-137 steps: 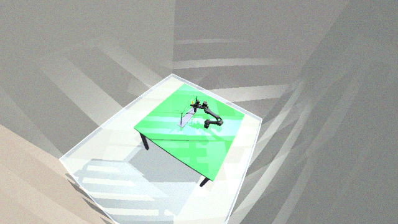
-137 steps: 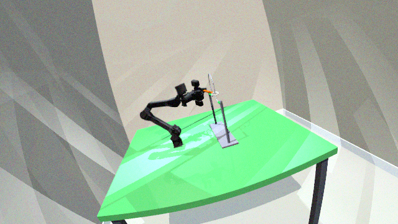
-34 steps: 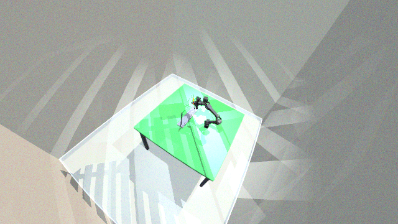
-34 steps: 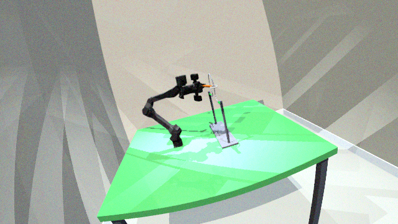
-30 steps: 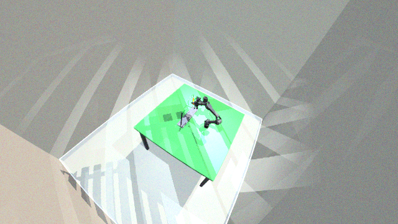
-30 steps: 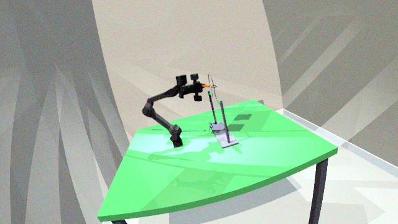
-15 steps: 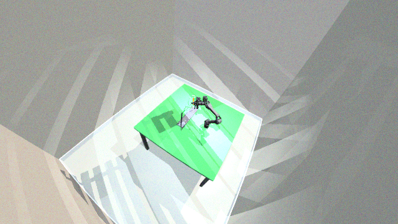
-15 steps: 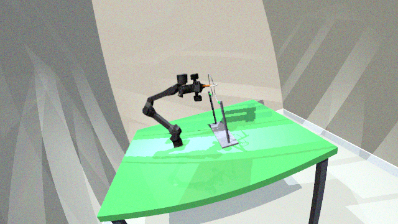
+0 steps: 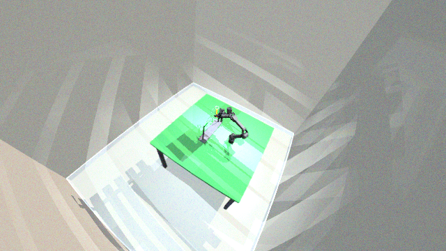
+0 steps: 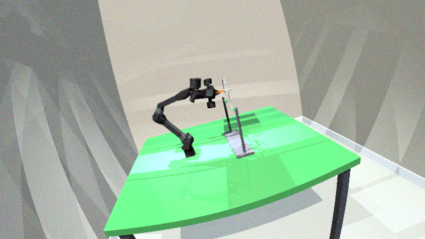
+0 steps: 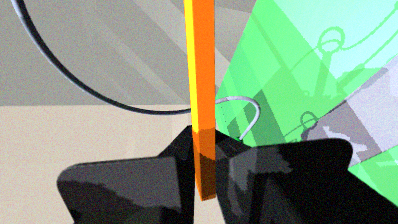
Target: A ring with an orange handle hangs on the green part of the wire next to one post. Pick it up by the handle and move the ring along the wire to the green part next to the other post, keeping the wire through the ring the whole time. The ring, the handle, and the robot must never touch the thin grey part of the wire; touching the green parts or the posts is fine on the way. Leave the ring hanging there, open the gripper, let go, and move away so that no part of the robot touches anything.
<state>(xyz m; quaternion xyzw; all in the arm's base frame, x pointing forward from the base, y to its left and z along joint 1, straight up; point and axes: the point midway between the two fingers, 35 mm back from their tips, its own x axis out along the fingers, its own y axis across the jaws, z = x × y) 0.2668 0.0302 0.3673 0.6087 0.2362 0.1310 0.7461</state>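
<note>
Top view first: that green table (image 9: 237,174) (image 10: 199,199) (image 11: 240,70) lies way below the hand, with the black arm (image 9: 240,123) (image 10: 173,127) reaching up over it. The stand's grey base (image 9: 212,132) (image 10: 235,139) (image 11: 380,100) is below the hand too, and its nearer post (image 10: 240,133) in the exterior view tops out lower than the fingers. Tbh the thin grey wire (image 10: 228,101) (image 11: 150,112) worries me most. It curves just beyond the fingertips, so a bit too much reach or a wrist turn could put a finger or the handle on it.

The ring (image 10: 230,89) is out past the fingertips, looks like it's around the wire, somewhere between the green ends. I can't tell how much gap there is inside it. If the hand follows the bend late, or doesn't tilt with it, I'd expect the rim to scrape. Letting go here would be bad as well, since the ring would drop onto grey.

As for the gripper (image 9: 216,115) (image 10: 216,92) (image 11: 196,130), it's nearly closed, pinching the orange handle (image 9: 217,111) (image 10: 220,91) (image 11: 204,75), which sticks straight out ahead. Grip looks solid, but a knock could twist that skinny bar.
</note>
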